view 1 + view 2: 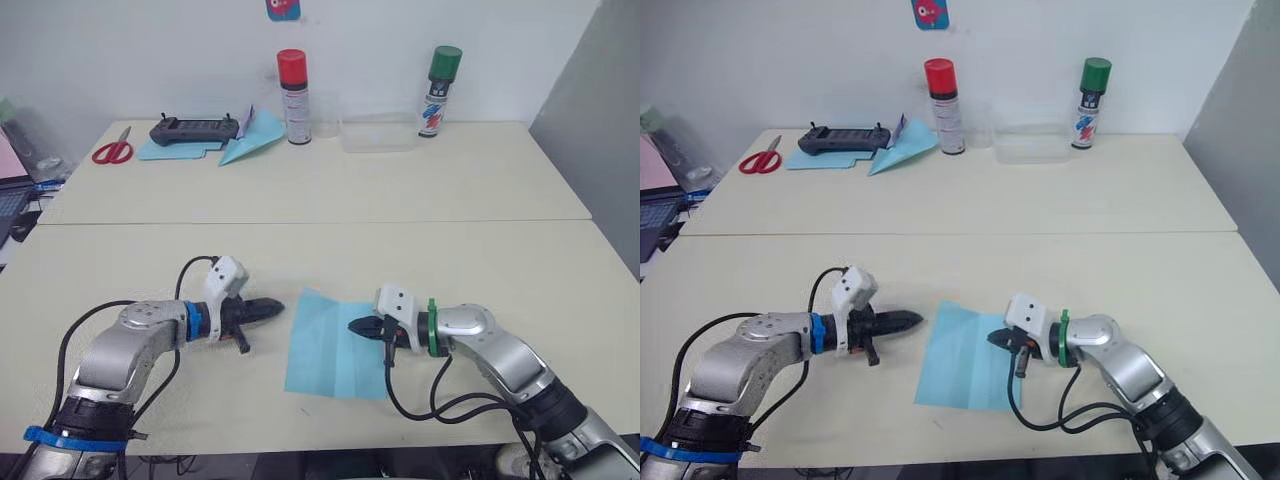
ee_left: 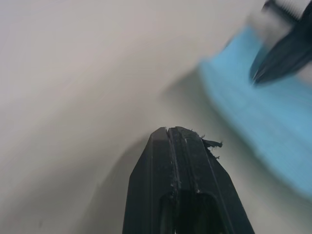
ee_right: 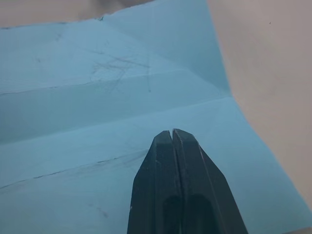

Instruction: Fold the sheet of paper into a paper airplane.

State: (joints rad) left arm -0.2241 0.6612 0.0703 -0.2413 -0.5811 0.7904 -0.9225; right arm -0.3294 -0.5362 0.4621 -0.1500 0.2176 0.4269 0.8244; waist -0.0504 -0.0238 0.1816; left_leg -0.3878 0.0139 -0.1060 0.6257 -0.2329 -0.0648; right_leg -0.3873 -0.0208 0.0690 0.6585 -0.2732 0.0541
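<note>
Spray cans (image 1: 293,97) labels unreadable; sheet of paper (image 1: 325,345) faintly marked, creased.

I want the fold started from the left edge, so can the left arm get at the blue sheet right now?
Probably yes. The left pincer is shut and points at the sheet of paper from beside its left edge, with bare table between. The right pincer sits over the right side.

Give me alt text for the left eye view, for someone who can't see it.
A light blue sheet of paper lies flat on the near table between two shut grippers: the right gripper over its right edge, the left gripper beside its left edge. Scissors, a controller, a paper dart and two spray cans sit far back.
</note>
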